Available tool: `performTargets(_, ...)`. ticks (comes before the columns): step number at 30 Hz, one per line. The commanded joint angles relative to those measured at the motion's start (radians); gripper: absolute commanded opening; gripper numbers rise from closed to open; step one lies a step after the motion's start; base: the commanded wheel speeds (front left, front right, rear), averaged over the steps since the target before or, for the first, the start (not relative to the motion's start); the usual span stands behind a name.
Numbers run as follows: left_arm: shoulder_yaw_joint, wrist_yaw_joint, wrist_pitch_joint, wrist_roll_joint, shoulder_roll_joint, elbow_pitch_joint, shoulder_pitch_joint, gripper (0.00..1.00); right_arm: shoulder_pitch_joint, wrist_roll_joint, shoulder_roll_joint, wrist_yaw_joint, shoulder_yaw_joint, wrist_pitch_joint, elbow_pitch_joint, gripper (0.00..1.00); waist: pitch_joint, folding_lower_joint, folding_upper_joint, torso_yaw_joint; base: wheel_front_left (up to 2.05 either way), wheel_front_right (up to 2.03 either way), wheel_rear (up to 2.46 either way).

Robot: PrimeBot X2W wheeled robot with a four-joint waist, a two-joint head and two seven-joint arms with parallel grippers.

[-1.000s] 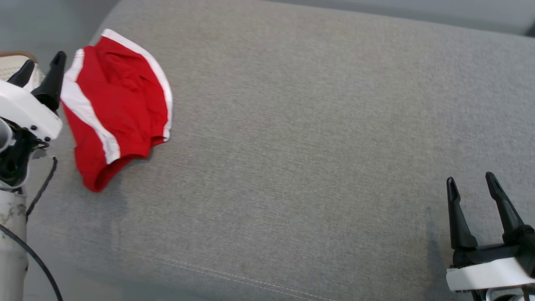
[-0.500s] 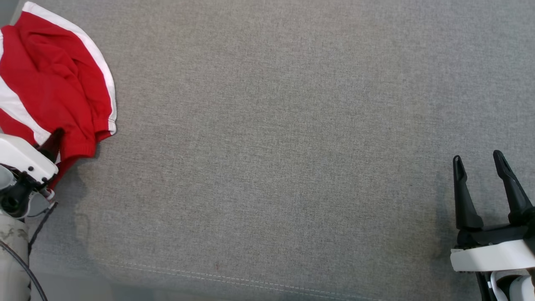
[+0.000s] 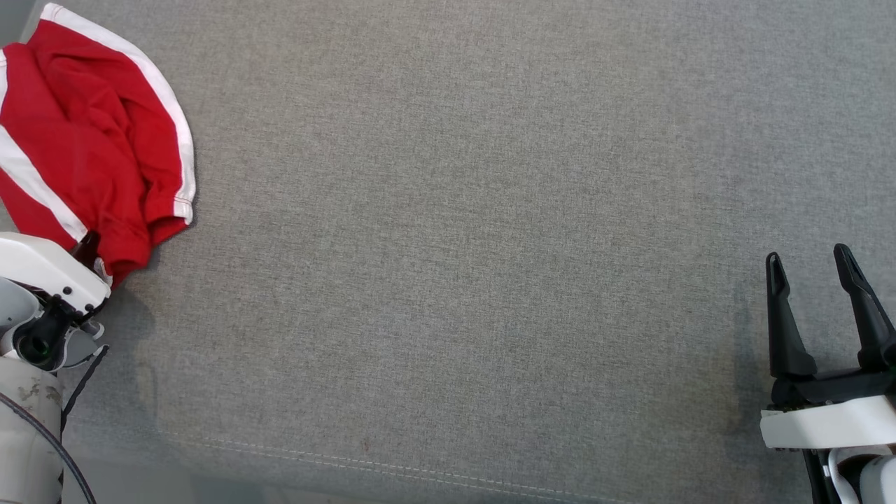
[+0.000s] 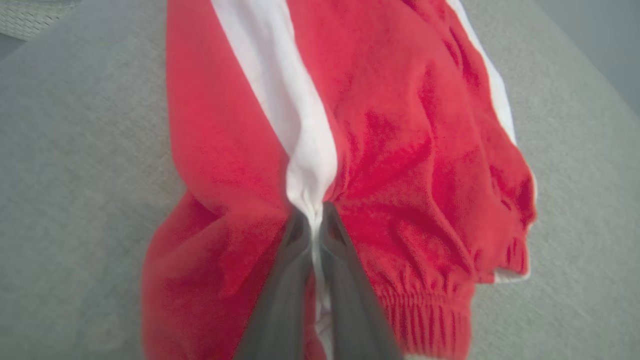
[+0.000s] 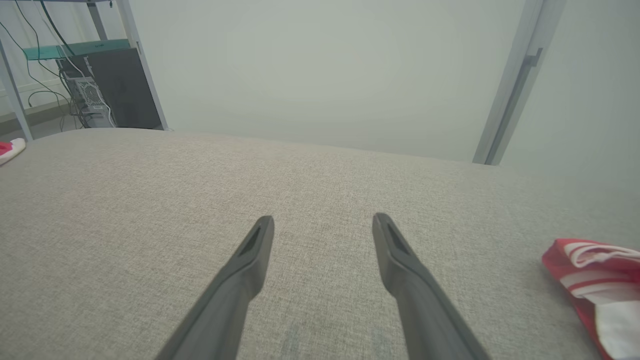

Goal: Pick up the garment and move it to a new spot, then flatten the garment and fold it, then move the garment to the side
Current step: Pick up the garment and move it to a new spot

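The garment point(image 4: 400, 150) is lying ahead of your left gripper point(image 4: 312, 216), which is pinching its white stripe point(image 4: 280, 90), while your right gripper point(image 3: 806, 253) is standing open.

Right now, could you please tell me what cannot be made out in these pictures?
- Head view: garment cut off by the left edge; left hand mostly hidden behind its white casing.
- Left wrist view: pinched fabric blurred.
- Right wrist view: red-white cloth cut off by the right edge.
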State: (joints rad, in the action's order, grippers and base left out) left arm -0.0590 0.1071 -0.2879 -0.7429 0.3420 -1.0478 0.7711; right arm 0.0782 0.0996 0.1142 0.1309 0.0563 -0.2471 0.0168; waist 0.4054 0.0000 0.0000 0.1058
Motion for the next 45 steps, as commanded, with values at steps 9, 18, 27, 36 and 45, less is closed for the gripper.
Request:
performTargets(9, 0.039, 0.022, 0.199, 0.040, 0.048, 0.132, 0.002, 0.00, -0.014, 0.017, 0.007, 0.000, 0.000, -0.012, 0.027, 1.00, -0.042, 0.0000, 0.0000, 0.016, 0.00, 0.00, 0.00)
performTargets(18, 0.102, 0.021, 0.347, 0.060, -0.050, 0.349, -0.214, 0.00, -0.037, 0.020, -0.015, 0.000, 0.003, -0.013, 0.024, 1.00, -0.086, 0.0000, 0.0000, 0.001, 0.00, 0.00, 0.00)
performTargets(27, 0.210, -0.027, 0.343, 0.133, -0.129, 0.591, -0.352, 0.00, -0.032, 0.020, -0.036, 0.000, -0.006, -0.014, 0.020, 1.00, -0.097, 0.0000, 0.0000, -0.114, 0.00, 0.00, 0.00)
performTargets(36, 0.357, -0.043, 0.271, 0.207, -0.199, 0.724, -0.362, 0.00, -0.025, 0.045, -0.057, 0.000, -0.028, -0.014, 0.013, 1.00, -0.082, 0.0000, 0.0000, -0.357, 0.00, 0.00, 0.00)
performTargets(45, 0.444, -0.046, 0.214, 0.244, -0.232, 0.761, -0.308, 0.00, -0.010, 0.084, -0.063, 0.000, -0.052, -0.015, -0.014, 1.00, -0.058, 0.0000, 0.0000, -0.515, 0.00, 0.00, 0.00)
